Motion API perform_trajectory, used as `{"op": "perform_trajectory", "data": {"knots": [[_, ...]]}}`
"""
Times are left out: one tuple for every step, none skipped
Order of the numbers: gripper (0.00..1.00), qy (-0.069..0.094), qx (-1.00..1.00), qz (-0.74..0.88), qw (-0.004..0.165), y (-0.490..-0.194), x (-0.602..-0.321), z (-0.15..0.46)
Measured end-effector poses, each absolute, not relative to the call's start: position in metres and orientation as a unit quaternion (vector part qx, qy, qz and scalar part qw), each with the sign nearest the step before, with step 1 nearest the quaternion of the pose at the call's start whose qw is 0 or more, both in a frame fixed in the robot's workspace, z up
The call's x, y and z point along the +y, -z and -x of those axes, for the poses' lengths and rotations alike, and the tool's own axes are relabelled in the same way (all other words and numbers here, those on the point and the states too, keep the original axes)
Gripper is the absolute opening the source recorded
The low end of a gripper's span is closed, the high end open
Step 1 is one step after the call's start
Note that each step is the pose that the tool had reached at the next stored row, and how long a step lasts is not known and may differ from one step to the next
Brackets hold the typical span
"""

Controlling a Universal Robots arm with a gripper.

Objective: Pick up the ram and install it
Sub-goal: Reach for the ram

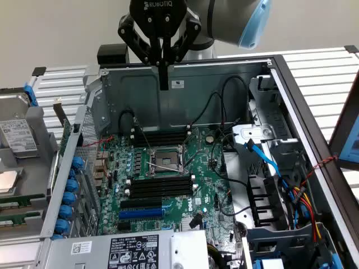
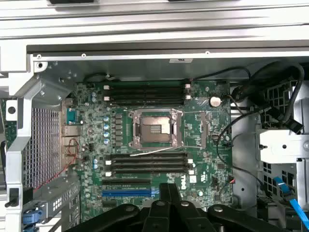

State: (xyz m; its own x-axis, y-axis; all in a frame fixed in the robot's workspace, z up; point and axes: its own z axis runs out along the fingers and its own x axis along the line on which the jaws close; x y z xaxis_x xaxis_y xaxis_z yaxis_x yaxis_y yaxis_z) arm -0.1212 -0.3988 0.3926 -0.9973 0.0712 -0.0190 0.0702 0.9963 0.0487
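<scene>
My gripper (image 1: 163, 83) hangs over the back wall of the open computer case (image 1: 314, 129), its two black fingers pressed together with nothing between them. In the wrist view the fingertips (image 2: 164, 193) are shut above the motherboard (image 2: 203, 96). Two narrow green boards, which look like the ram (image 1: 66, 133), lie in the tray outside the case at the exterior view's lower left, well away from the gripper. Long black slots (image 1: 161, 186) lie in two banks on either side of the processor socket (image 1: 166, 159). All of these slots appear vacant.
A blue slot (image 1: 140, 213) sits below the nearer black bank. Black cables (image 1: 216, 112) and a blue cable (image 1: 261, 154) run along the exterior view's right of the board. A drive and tray (image 1: 17, 140) sit outside at the left. A power supply (image 1: 129, 249) is at the front.
</scene>
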Motion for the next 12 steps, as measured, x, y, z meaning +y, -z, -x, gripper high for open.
{"op": "perform_trajectory", "data": {"knots": [[0.11,-0.024,0.999,-0.035,0.010,-0.3926,-0.3988,0.1212],[0.11,-0.024,0.999,-0.035,0.010,-0.3926,-0.3988,0.1212],[0.11,-0.024,0.999,-0.035,0.010,-0.3926,-0.3988,0.1212],[0.11,-0.024,0.999,-0.035,0.010,-0.3926,-0.3988,0.1212],[0.11,-0.024,0.999,-0.035,0.010,-0.3926,-0.3988,0.1212],[0.11,-0.024,0.999,-0.035,0.010,-0.3926,-0.3988,0.1212],[0.11,-0.024,0.999,-0.035,0.010,-0.3926,-0.3988,0.1212],[0.11,-0.024,0.999,-0.035,0.010,-0.3926,-0.3988,0.1212],[0.11,-0.024,0.999,-0.035,0.010,-0.3926,-0.3988,0.1212],[0.11,-0.024,0.999,-0.035,0.010,-0.3926,-0.3988,0.1212],[0.11,-0.024,0.999,-0.035,0.010,-0.3926,-0.3988,0.1212],[0.11,-0.024,0.999,-0.035,0.010,-0.3926,-0.3988,0.1212]]}}
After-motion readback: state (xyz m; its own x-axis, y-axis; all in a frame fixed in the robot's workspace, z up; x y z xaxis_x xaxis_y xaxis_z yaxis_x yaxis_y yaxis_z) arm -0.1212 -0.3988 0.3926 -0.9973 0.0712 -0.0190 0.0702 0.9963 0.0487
